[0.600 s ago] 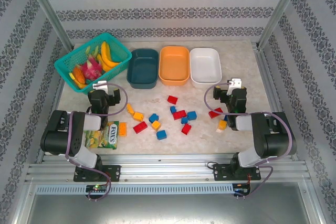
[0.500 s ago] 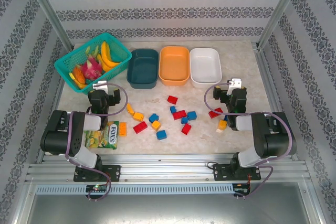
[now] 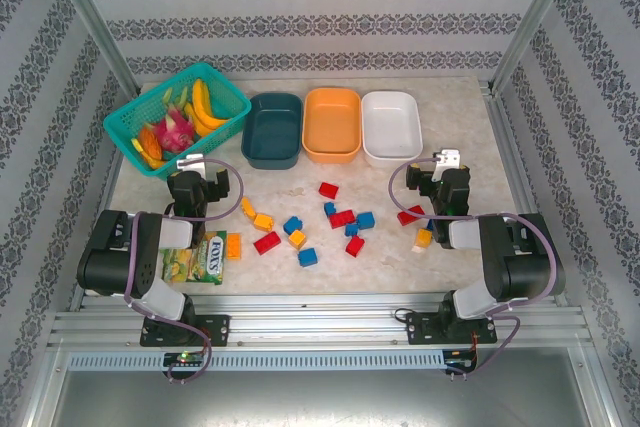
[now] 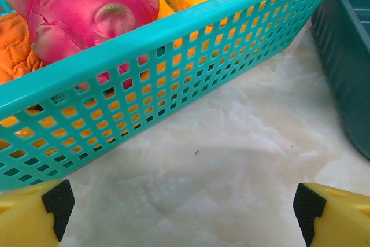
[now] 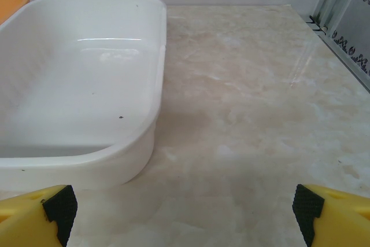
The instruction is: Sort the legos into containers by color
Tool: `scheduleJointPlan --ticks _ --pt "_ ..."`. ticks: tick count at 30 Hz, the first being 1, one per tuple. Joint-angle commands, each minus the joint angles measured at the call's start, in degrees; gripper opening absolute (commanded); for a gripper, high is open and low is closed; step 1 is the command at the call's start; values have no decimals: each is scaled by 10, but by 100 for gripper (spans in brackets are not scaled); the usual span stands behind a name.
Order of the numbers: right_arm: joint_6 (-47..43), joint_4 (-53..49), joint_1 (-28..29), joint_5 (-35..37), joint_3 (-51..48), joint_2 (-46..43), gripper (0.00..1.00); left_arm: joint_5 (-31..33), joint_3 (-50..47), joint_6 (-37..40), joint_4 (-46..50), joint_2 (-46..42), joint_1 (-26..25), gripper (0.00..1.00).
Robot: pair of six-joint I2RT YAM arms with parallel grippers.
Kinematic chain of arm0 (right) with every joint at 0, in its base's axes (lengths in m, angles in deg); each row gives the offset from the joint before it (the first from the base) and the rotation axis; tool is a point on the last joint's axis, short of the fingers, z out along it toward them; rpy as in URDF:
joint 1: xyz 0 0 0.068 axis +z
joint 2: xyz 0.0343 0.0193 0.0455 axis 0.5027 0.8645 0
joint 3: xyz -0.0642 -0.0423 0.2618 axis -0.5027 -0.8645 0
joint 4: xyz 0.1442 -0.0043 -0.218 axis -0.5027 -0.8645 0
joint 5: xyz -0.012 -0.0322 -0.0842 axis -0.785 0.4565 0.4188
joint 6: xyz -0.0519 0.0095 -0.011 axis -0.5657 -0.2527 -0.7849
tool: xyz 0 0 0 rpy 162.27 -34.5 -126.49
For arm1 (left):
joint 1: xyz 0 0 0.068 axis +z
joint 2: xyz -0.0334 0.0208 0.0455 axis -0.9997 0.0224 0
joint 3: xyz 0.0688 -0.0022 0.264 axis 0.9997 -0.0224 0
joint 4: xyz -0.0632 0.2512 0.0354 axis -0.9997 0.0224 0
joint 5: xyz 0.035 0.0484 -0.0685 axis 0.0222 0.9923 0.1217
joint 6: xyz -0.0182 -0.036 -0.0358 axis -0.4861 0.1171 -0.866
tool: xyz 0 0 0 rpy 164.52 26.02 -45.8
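Glossy white plastic bin (image 5: 81, 73) — perforated teal plastic basket (image 4: 173, 56) — polished marbled tabletop (image 5: 248, 114).

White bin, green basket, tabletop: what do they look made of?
White bin: likely smooth, glossy moulded plastic; a light streak reflects off its floor, and its corners are rounded.
Green basket: probably moulded plastic with a slight sheen; its wall is a regular grid of square holes.
Tabletop: pale marble-look veining, faint gloss; real stone or printed laminate, cannot tell.

left gripper (image 4: 182, 203): no change seen, jaws as wide apart as before
right gripper (image 5: 184, 205): no change seen, jaws as wide apart as before
legos (image 3: 343, 218): none moved on the tabletop (image 3: 452, 115)
bins (image 3: 332, 122): none moved
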Motion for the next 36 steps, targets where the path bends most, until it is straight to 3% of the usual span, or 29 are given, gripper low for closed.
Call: scheduleJointPlan --ticks 1,6,9,12,16,22,25,27,28,30,32,36 --pt "6 7 -3 -10 8 -2 98 -8 -2 5 -28 2 7 100" --pt "8 13 -3 -12 6 -5 98 -19 -2 9 -19 -10 7 100" --pt "4 -59 0 -6 25 -57 98 12 41 18 121 -84 -10 100" --pt "13 -169 8 48 47 -143 98 52 55 5 186 -154 -29 100" --pt "15 -221 14 78 62 -244 98 61 86 -15 286 -233 -45 100" --pt "33 -445 45 116 207 -385 98 77 163 -18 444 -359 -94 100" --pt "171 -664 63 132 373 -384 98 100 219 -5 491 -388 -136 100" --pt "255 -827 56 62 463 -355 98 154 274 -106 569 -386 -145 100" --pt "301 -843 51 41 466 -350 98 196 316 -204 660 -379 -144 100" --pt "317 -849 22 -70 462 -346 98 229 417 -383 892 -357 -136 100" --pt "330 -916 25 -45 491 -334 98 211 434 -419 921 -356 -131 100" --pt "307 -1030 28 -12 566 -303 97 93 442 -383 893 -347 -126 100"
